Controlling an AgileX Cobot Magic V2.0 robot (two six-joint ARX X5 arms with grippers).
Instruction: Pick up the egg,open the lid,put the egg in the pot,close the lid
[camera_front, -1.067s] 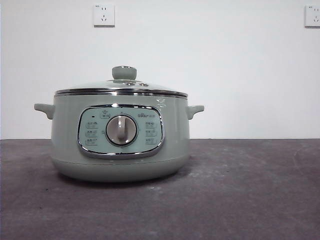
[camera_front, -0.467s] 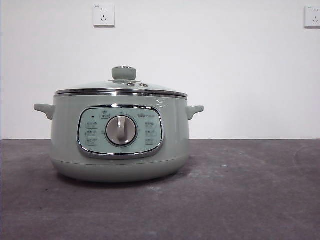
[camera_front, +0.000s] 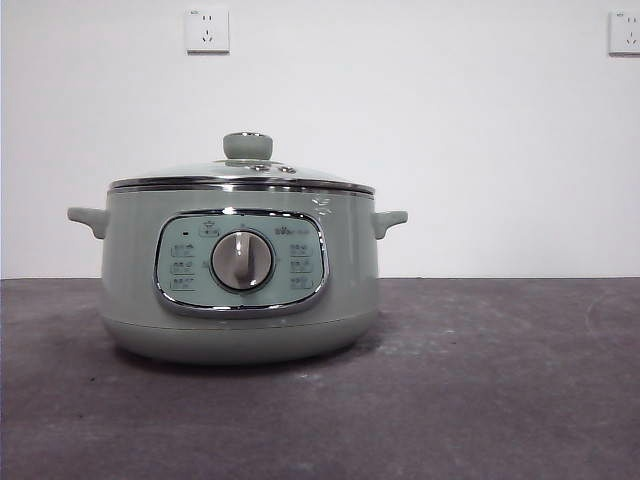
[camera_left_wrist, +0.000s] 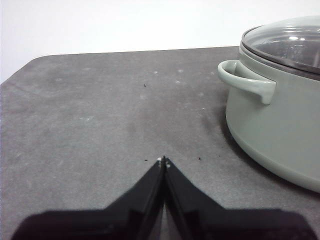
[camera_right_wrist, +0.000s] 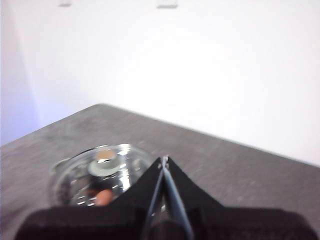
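Note:
The sage-green pot (camera_front: 130, 300) stands on the dark table, left of centre in the front view. Its glass lid (camera_front: 200, 172) with the green knob (camera_front: 248, 146) rests shut on it. In the blurred right wrist view, a small reddish-brown egg (camera_right_wrist: 103, 196) shows through the lid (camera_right_wrist: 127, 162), inside the pot. My right gripper (camera_right_wrist: 164, 159) is shut and empty, raised above and beside the pot. My left gripper (camera_left_wrist: 163, 160) is shut and empty, low over the table, apart from the pot (camera_left_wrist: 275, 130) and its side handle (camera_left_wrist: 245, 82). Neither arm shows in the front view.
The dark grey table top (camera_front: 480, 380) stretches to the right of the pot and in front of it. A white wall with two sockets (camera_front: 207, 30) stands behind. The table's rounded far corner (camera_left_wrist: 30, 65) shows in the left wrist view.

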